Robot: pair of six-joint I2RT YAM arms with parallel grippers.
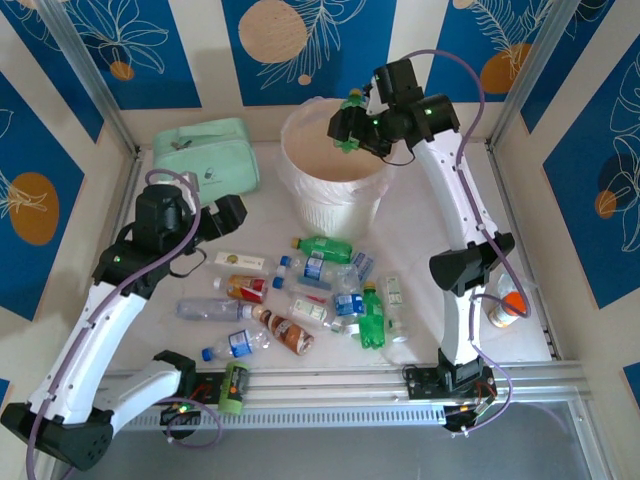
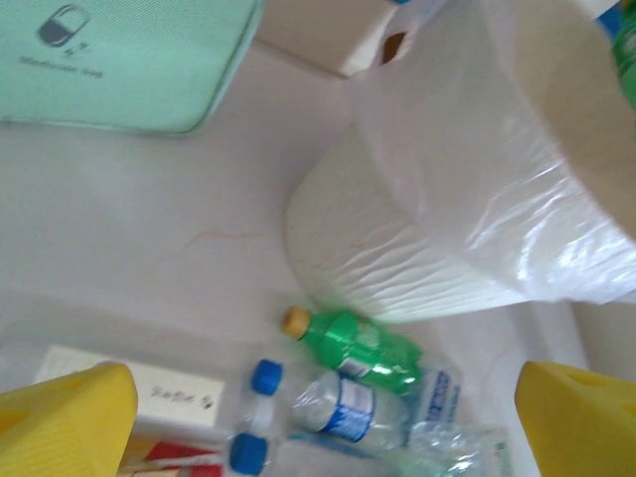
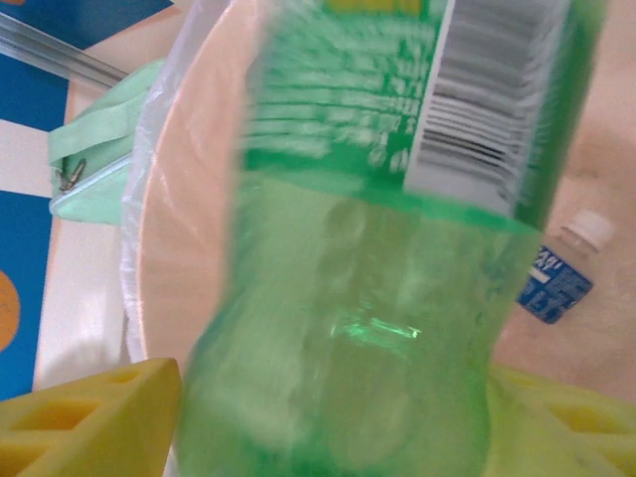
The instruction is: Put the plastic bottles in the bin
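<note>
- Top view: the right gripper (image 1: 355, 125) is opening to release the green bottle (image 1: 349, 146) and hangs at the right side of the rim of the bin (image 1: 300, 135).
- The bin stands toward the far edge of the tabletop (image 1: 265, 225), about midway across.
- The loose bottles (image 1: 330, 295) lie scattered between the bin and the near edge. Among them are a green one, a brown one and several clear ones with blue caps.
- One more bottle, the orange-capped bottle (image 1: 505, 308), sits by the right edge.
- The mint-green pouch (image 1: 205, 155) lies in the far left corner.
- The left gripper (image 1: 228, 213) hovers left of the bin, above bare tabletop.
- Left wrist view: the left gripper (image 2: 323, 422) has its yellow fingers (image 2: 60, 417) spread wide apart with nothing held between them.
- Ahead of it is the bin (image 2: 447, 199) with its wrinkled liner.
- Just beside the bin's base lies a tan-capped green bottle (image 2: 358, 348), with a blue-capped clear bottle (image 2: 328, 402) next to it. The pouch (image 2: 119, 60) is at upper left.
- Right wrist view: the green bottle (image 3: 368, 298), blurred, is being released from between the yellow fingers (image 3: 79, 422) of the right gripper (image 3: 328, 427).
- The bin (image 3: 174, 248) shows behind it, and a white-capped bottle (image 3: 561, 273) with a blue label lies on the bin's peach-toned inside.
</note>
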